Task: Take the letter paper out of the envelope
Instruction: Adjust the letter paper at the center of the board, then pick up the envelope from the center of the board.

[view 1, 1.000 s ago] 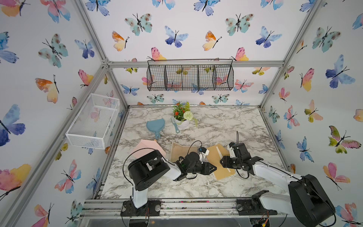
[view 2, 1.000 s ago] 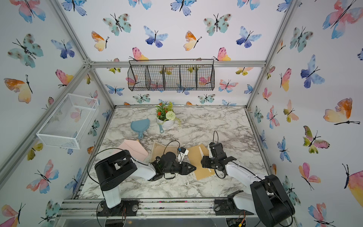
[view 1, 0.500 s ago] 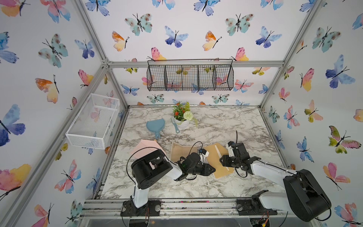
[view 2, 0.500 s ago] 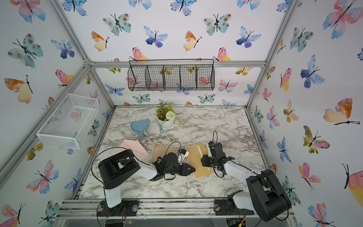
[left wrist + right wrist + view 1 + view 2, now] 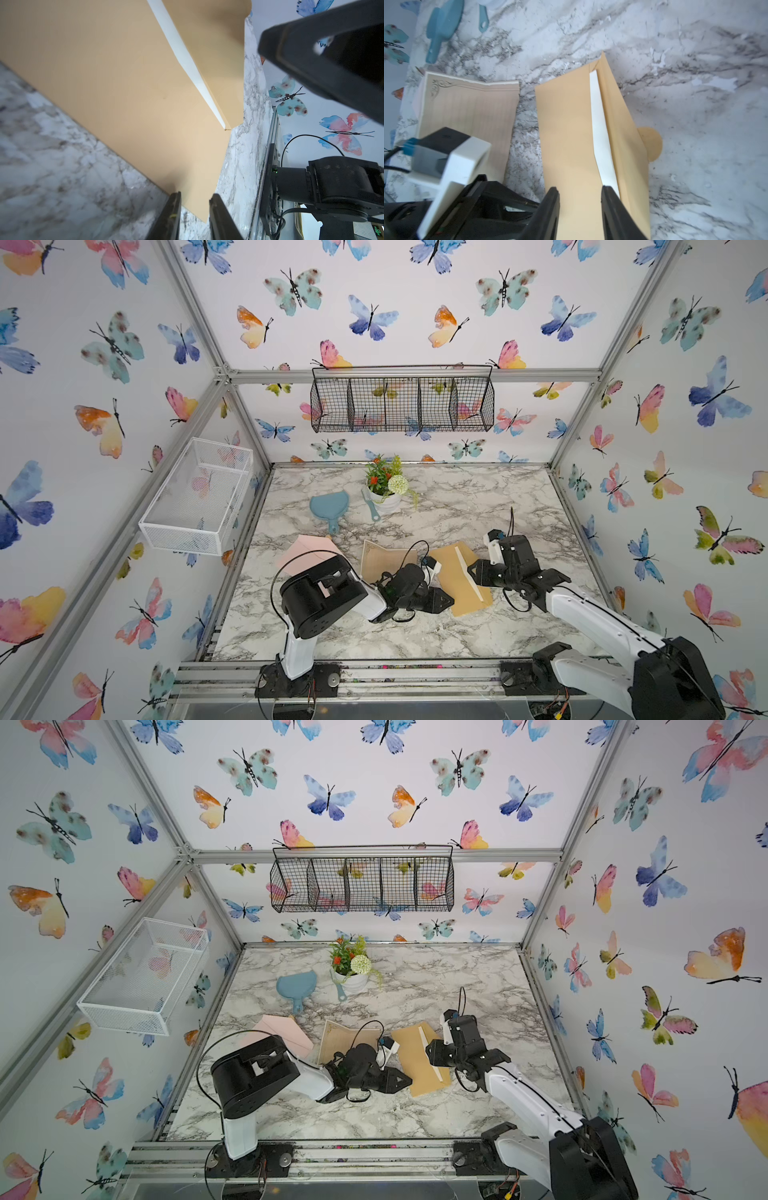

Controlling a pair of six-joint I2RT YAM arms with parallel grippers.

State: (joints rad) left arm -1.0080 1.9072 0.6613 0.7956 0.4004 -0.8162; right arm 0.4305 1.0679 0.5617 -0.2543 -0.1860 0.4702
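Both jaws apart, clamped on nothing. Right jaws sit over the tan envelope (image 5: 566,135), which lies flat on the table (image 5: 695,62). Its flap is open, and a white paper edge (image 5: 600,128) in the mouth runs up to one fingertip (image 5: 610,199). Left jaws straddle an envelope corner. In the way: left arm's camera block (image 5: 452,166), just beside right jaws, over a lined sheet (image 5: 467,108). Well clear of both jaws: blue dustpan (image 5: 329,506), brush (image 5: 371,506), flower pot (image 5: 388,502). Pink envelope (image 5: 307,547) lies behind left jaws.

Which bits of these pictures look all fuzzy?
Left wrist view: the black robot part close to the lens is fuzzy, and the envelope looks soft. Right wrist view: the white camera block is blurry, the envelope's far end crisp. Both top views: sharp all over.
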